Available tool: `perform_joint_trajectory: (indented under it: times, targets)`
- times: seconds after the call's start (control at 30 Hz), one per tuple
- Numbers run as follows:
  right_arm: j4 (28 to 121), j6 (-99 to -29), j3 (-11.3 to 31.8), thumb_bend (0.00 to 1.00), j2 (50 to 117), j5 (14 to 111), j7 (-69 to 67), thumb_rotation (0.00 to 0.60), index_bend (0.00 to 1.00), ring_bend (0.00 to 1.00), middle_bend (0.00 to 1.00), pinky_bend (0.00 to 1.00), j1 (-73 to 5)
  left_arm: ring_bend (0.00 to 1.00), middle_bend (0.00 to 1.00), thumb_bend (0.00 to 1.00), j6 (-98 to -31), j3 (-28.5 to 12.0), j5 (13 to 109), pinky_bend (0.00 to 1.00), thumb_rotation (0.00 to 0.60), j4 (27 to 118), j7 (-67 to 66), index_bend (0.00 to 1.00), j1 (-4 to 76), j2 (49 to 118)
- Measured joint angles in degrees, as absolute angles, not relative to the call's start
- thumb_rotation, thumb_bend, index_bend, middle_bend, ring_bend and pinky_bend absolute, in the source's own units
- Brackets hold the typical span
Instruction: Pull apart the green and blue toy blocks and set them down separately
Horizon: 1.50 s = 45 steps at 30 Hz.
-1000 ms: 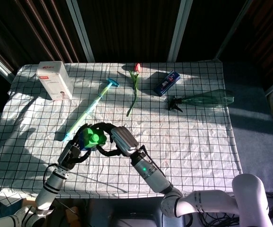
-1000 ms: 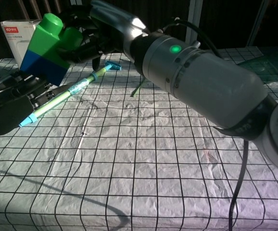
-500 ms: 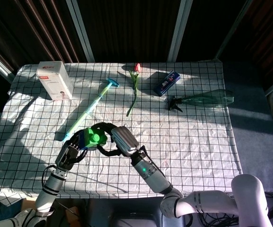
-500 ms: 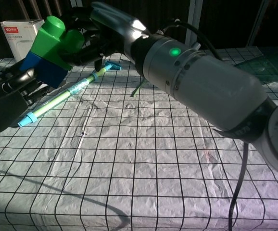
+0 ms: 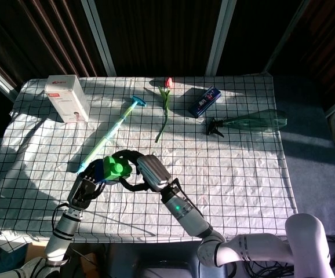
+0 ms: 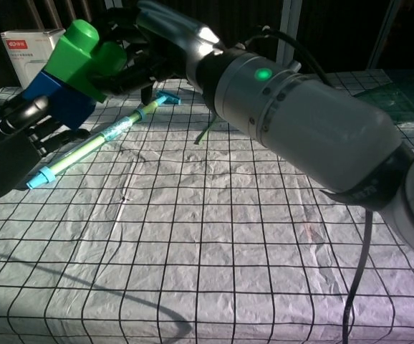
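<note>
1. The left hand (image 6: 10,143) is at the near left edge of the tabletop (image 5: 231,174). Its fingers reach up beside the blue block (image 6: 58,99), but I cannot tell if they hold it or just touch it.
2. The blue block and the green block (image 6: 82,56) are up in the air, above the near left part of the tabletop. They are still stuck together, green on top.
3. The right hand (image 6: 146,43) has its fingers wrapped around the green block.
4. The step now is the left hand's grasp. Next, I think, the left hand needs a firm hold on the blue block, and then the two hands must move away from each other.
5. Since a second ago, the left hand has slid slightly left, and the blocks have tipped a bit more.
</note>
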State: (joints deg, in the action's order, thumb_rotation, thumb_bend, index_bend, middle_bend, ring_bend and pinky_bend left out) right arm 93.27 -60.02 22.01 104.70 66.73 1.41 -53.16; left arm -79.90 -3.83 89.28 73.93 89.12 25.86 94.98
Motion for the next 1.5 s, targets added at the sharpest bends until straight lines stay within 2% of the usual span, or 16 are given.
perform_joint_trajectory:
  times: [0.07,0.17,0.63,0.97,1.1,1.27,1.4,1.5]
  targets:
    - [93.54,-60.03,22.17,0.41,104.37,67.02,0.76,0.600,0.96,0.66,0.74,0.62,-53.01,0.33,0.55,0.81,-79.84,-4.15,88.77,0.54,0.600,74.46,89.46,0.57,25.66,94.83]
    - [94.06,-60.14,22.41,0.41,103.61,67.65,-0.26,0.600,0.96,0.66,0.74,0.62,-52.67,0.38,0.60,0.85,-79.70,-4.83,87.67,0.59,0.600,75.45,89.90,0.63,25.24,94.54]
    - [95.98,-63.35,23.17,0.41,96.78,73.05,-6.94,0.600,0.96,0.66,0.74,0.63,-48.98,0.40,0.62,0.85,-80.57,-6.18,87.06,0.62,0.600,75.58,92.81,0.65,23.20,90.95]
    - [92.16,-65.81,20.75,0.41,90.72,76.57,-7.35,0.600,0.96,0.66,0.74,0.63,-45.06,0.40,0.62,0.82,-80.11,-4.10,87.04,0.61,0.600,71.62,83.21,0.65,21.05,86.71]
    - [88.74,-64.50,17.80,0.41,89.57,76.53,-5.94,0.600,0.95,0.66,0.74,0.63,-44.09,0.39,0.61,0.81,-78.40,-2.45,86.77,0.61,0.600,69.44,76.11,0.64,20.36,86.03]
    - [79.81,-58.67,10.88,0.41,89.99,76.45,-0.75,0.600,0.88,0.63,0.74,0.62,-43.45,0.34,0.56,0.80,-74.63,0.10,86.02,0.57,0.600,64.29,60.92,0.60,19.45,86.49]
    - [74.24,-53.62,6.87,0.41,91.92,75.94,4.31,0.600,0.80,0.59,0.72,0.59,-43.49,0.26,0.50,0.77,-69.25,2.08,85.42,0.48,0.600,61.60,50.41,0.53,19.35,86.77]
    - [71.96,-50.77,5.32,0.41,93.39,75.37,6.36,0.600,0.69,0.54,0.63,0.56,-43.67,0.20,0.43,0.71,-66.37,3.03,85.14,0.35,0.600,60.41,45.08,0.48,19.46,87.02]
